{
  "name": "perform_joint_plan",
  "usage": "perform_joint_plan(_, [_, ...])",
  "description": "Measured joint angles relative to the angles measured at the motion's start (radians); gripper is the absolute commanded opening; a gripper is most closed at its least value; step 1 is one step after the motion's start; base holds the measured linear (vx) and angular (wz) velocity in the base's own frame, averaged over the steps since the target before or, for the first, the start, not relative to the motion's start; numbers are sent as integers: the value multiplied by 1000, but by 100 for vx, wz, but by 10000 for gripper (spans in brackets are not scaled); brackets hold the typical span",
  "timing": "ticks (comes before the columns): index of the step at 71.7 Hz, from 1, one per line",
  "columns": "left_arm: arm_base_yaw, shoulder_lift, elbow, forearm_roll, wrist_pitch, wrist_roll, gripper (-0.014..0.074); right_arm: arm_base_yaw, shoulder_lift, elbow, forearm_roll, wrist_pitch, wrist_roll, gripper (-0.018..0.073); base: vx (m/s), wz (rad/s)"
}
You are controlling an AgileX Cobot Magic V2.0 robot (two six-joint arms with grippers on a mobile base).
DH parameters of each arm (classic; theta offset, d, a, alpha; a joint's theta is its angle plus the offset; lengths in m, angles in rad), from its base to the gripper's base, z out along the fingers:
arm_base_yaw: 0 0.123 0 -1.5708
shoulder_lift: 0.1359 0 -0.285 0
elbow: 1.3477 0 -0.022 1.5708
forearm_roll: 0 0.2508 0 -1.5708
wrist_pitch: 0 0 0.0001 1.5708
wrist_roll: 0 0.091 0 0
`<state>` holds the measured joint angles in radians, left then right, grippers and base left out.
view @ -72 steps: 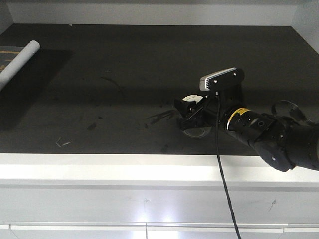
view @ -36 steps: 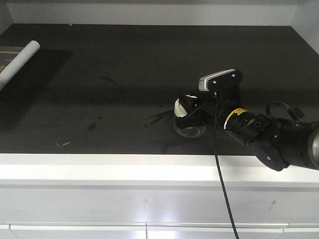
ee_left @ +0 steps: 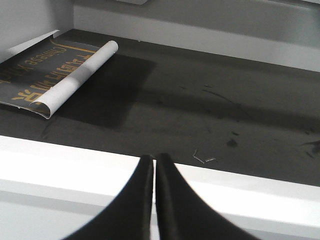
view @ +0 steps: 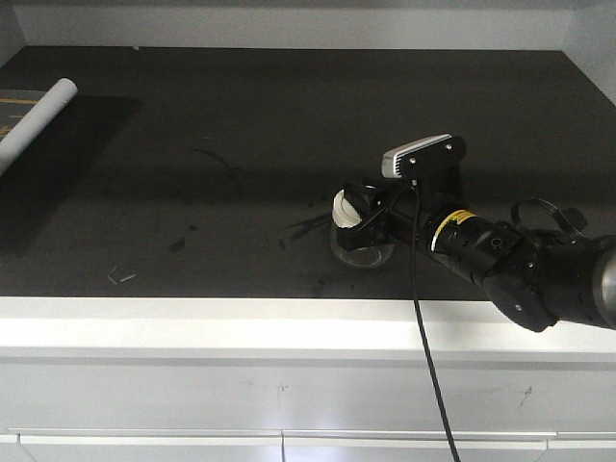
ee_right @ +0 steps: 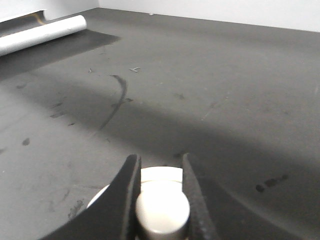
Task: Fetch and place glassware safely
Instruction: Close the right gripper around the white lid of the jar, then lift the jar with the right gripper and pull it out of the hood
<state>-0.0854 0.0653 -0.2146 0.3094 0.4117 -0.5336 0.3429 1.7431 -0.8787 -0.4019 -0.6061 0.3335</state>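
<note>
Shifted slightly left since a second ago: right hand (view: 354, 218), its fingers (ee_right: 127, 192) clamped either side of the off-white knob (ee_right: 162, 212) on the glass jar (view: 364, 252). Jar lies right of centre, near the front of the dark worktop (view: 241, 115); cannot tell whether it touches the surface. Left hand (ee_left: 154, 161) has its fingers pressed together on nothing, above the white front lip (ee_left: 60, 160), with a rolled poster (ee_left: 75, 75) at far left.
</note>
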Motion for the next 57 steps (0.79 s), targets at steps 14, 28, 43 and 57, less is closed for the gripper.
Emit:
perform_joint_plan(14, [0,0,0,0,0,0,-7,0,-22,8,-3,18,-33,-1,0,0])
perform_joint_plan(28, [0,0,0,0,0,0,-7,-38,-108,11,-9,34,-2,-1,0,0])
perform_joint_plan(43, [0,0,0,0,0,0,-7,-106,-198,11,-82,39,101,-1,0,0])
perform_joint_plan(57, [0,0,0,0,1,0,-7,-115,-259,11,-342,51,283,-1,0,0])
